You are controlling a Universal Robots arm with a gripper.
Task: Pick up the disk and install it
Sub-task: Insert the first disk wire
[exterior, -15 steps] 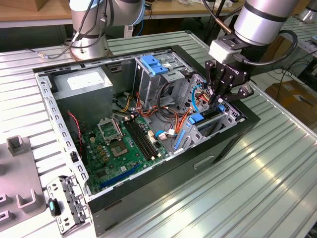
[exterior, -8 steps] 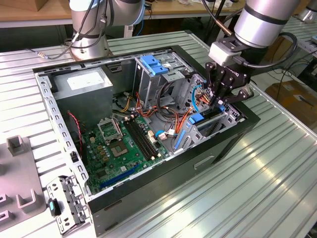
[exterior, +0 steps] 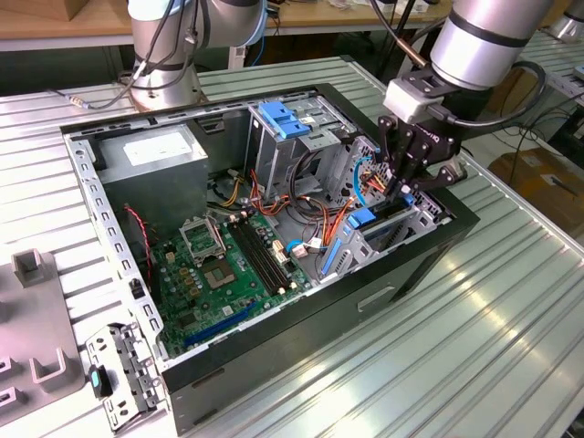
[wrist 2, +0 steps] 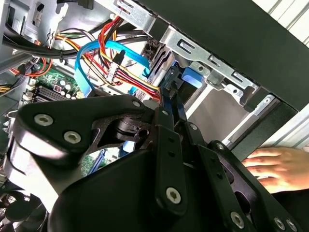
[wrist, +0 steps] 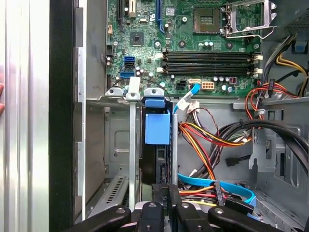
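The disk point(exterior: 363, 219), grey metal with bright blue carrier rails, stands on edge in the metal drive bay point(exterior: 418, 222) at the case's corner on the exterior view's right. Its blue tab point(wrist: 157, 128) and dark body sit between the bay's rails in the first wrist view. My gripper point(exterior: 399, 190) hangs right over the bay. Its two fingers are drawn close together on the disk's near edge point(wrist: 166, 191), and a blue strip shows between them in the second wrist view point(wrist 2: 171, 96). The disk's blue end point(wrist 2: 190, 77) lies just beyond the fingertips.
The open computer case point(exterior: 301, 328) lies on a ribbed metal table. Inside are the green motherboard point(exterior: 219, 265), bundled cables point(exterior: 310, 210) and a tall cage with a blue latch point(exterior: 283, 119). A person's hand point(wrist 2: 280, 166) rests outside the case wall. A second arm's base point(exterior: 164, 64) stands behind.
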